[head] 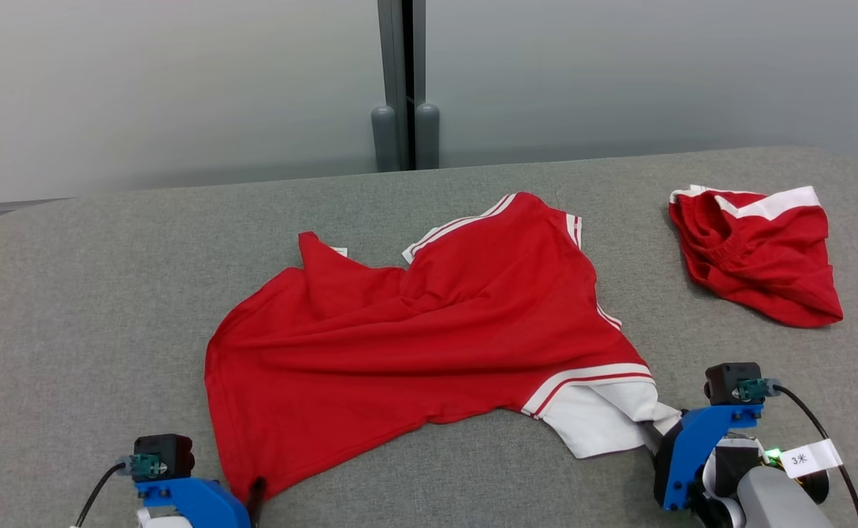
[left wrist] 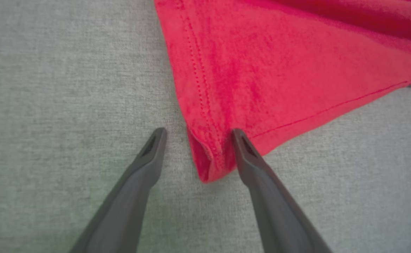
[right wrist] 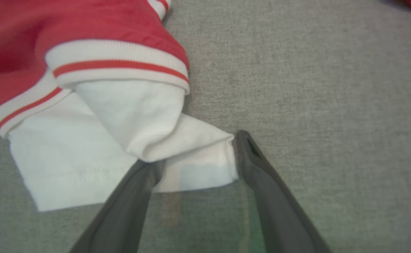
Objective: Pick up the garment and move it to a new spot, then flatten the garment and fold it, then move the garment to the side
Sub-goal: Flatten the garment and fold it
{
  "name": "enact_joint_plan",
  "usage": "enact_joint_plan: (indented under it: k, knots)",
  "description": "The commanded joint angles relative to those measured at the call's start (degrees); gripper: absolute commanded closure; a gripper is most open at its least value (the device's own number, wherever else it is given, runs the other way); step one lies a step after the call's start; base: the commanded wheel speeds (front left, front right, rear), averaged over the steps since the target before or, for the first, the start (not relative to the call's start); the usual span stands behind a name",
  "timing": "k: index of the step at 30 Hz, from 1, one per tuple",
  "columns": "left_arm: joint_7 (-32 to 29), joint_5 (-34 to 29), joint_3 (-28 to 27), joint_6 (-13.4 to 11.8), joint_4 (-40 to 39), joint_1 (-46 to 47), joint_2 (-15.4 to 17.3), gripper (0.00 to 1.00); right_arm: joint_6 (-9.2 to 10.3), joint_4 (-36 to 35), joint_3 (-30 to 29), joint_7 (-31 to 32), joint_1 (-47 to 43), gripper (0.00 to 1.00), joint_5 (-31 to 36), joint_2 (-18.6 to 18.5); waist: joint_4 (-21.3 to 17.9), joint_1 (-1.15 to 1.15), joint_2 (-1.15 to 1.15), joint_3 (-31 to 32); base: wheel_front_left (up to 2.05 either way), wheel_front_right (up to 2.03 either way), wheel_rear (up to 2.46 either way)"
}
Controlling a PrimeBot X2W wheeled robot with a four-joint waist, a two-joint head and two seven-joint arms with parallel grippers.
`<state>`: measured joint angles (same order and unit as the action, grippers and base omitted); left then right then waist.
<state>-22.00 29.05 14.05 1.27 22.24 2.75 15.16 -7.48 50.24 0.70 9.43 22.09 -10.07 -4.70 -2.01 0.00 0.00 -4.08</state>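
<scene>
Garment: I am looking at a red knit sports shirt with white striped trim [head: 429, 330]. It is lying rumpled and half spread on a grey felt-covered table [head: 106, 293].
Left gripper: my left gripper [left wrist: 199, 133] is sitting at the shirt's near left hem corner [left wrist: 209, 165] with its jaws spread wide. One finger is on bare felt just outside the corner and the other is touching the hem's edge. Nothing is being pinched.
Right gripper: my right gripper [right wrist: 196, 151] is at the shirt's near right, jaws spread around the white sleeve end [right wrist: 128, 140]. One finger is lying partly under a white fold, and nothing is being gripped.
Other cloth: a crumpled red bundle with a white band [head: 759, 257] is lying well apart, off the shirt's far right.
Handling: I am judging the shirt light, soft and limp. It should be sagging and draping once lifted, and thin knit may be slipping out of a shallow pinch.
Where to hold: I am favouring the doubled, stitched hem corner on the left. On the right I am favouring the ribbed striped cuff over the loose white fold, which might be pulling away as a single layer.
</scene>
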Motion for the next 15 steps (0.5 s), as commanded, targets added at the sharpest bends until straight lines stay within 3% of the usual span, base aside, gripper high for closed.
enact_joint_plan:
  k: [1, 3, 4, 5, 6, 7, 8, 15]
  knots:
    - [-2.09, 0.8, 0.82, 0.29, 2.02, 0.09, -0.74, 0.0, -0.1, 2.38, 1.57, 0.58, -0.51, 0.0, -0.8, 1.05, 0.05, 0.0, 0.0, -0.14, 0.0, 0.0, 0.0]
    - [-2.8, 1.14, 1.34, 0.9, 3.19, 0.32, -1.05, 0.0, -0.18, 3.36, 3.1, 0.71, -0.49, 0.32, -1.49, 1.47, -0.08, 0.0, 0.0, -0.15, 0.0, 0.0, 0.0]
    - [-2.99, 1.49, 1.55, 1.14, 3.62, 0.44, -1.4, 0.0, -0.24, 3.7, 3.79, 0.61, -0.51, 0.56, -1.93, 1.62, -0.14, 0.0, 0.0, -0.13, 0.0, 0.0, 0.0]
    - [-3.25, 1.74, 1.87, 1.57, 3.96, 0.41, -1.84, 0.0, -0.3, 4.01, 4.54, 0.48, -0.56, 0.69, -2.45, 1.71, -0.19, 0.0, 0.0, -0.05, 0.0, 0.0, 0.0]
    - [-3.09, 2.0, 2.12, 2.03, 4.02, 0.4, -2.17, 0.31, -0.35, 4.19, 5.31, 0.18, -0.7, 1.0, -2.93, 1.77, -0.24, 0.0, 0.0, 0.06, 0.0, 0.0, 0.0]
    - [-2.12, 2.31, 1.93, 2.22, 3.78, 0.55, -2.44, 0.74, -0.36, 4.04, 5.85, -0.2, -0.83, 1.0, -3.64, 1.75, -0.3, 0.0, 0.0, 0.15, 0.0, 0.0, 0.0]
    - [-1.3, 2.37, 1.6, 2.25, 3.68, 0.66, -2.41, 1.0, -0.34, 3.82, 6.38, -0.85, -0.99, 1.0, -4.25, 1.5, -0.36, 0.0, 0.0, 0.26, 0.0, 0.0, 0.0]
    - [3.12, 2.23, -0.23, 1.7, 1.13, 0.87, -0.73, 1.0, -0.06, -0.49, 7.45, -6.47, -1.81, 1.0, -9.18, -1.84, -0.47, 0.0, 0.0, 1.12, 0.0, 0.0, 0.0]
